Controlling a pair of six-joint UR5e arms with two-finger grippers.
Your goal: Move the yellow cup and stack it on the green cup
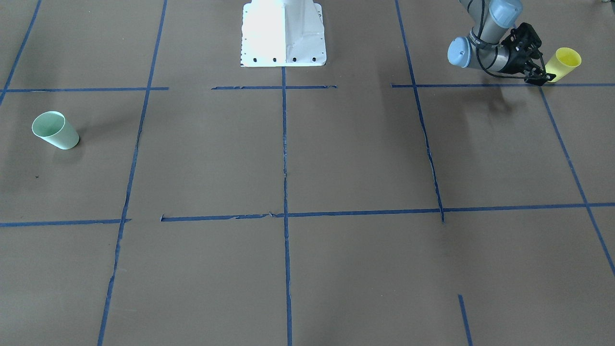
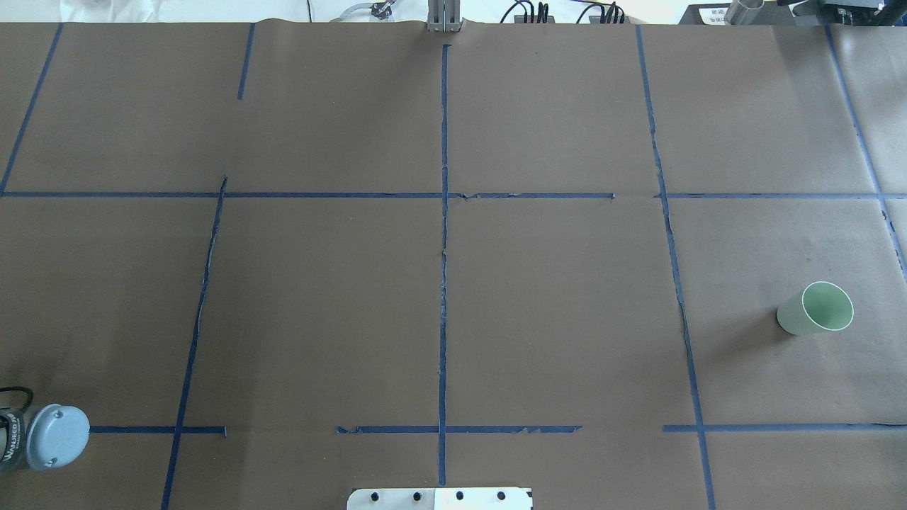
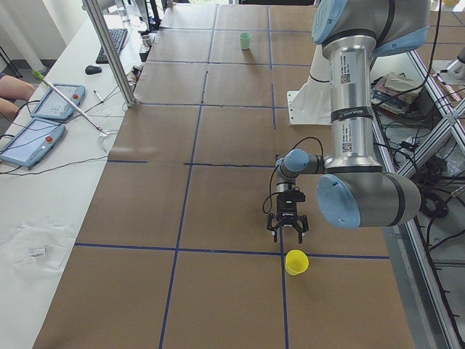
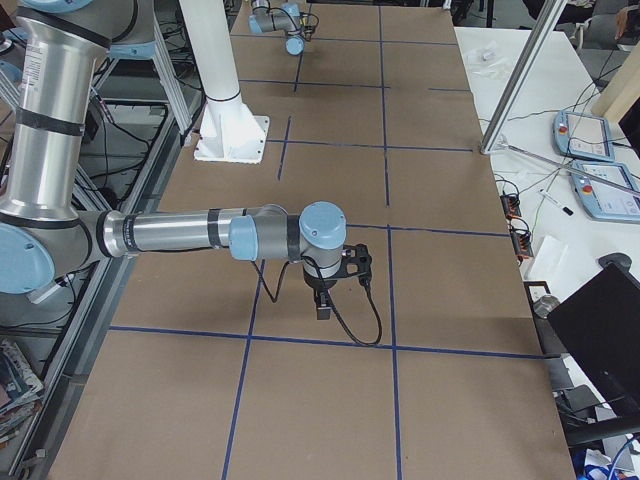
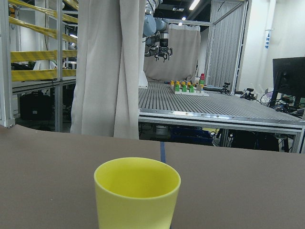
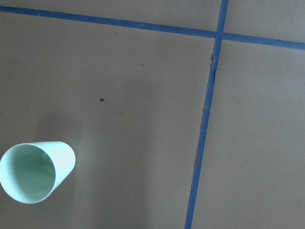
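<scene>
The yellow cup (image 1: 563,64) stands upright near the table's end on my left side, also in the exterior left view (image 3: 296,262) and low in the left wrist view (image 5: 137,193). My left gripper (image 1: 540,78) hangs low just short of it, apart from it, fingers spread open and empty (image 3: 288,234). The green cup (image 1: 54,129) stands upright at the far right side (image 2: 816,309) and shows from above in the right wrist view (image 6: 35,171). My right gripper (image 4: 323,312) points down over the table; I cannot tell whether it is open or shut.
The white robot base (image 1: 283,33) stands at the robot's edge of the table. Blue tape lines (image 1: 284,154) grid the brown table. A side bench with tablets (image 3: 54,102) and a metal post (image 3: 109,51) runs along the operators' side.
</scene>
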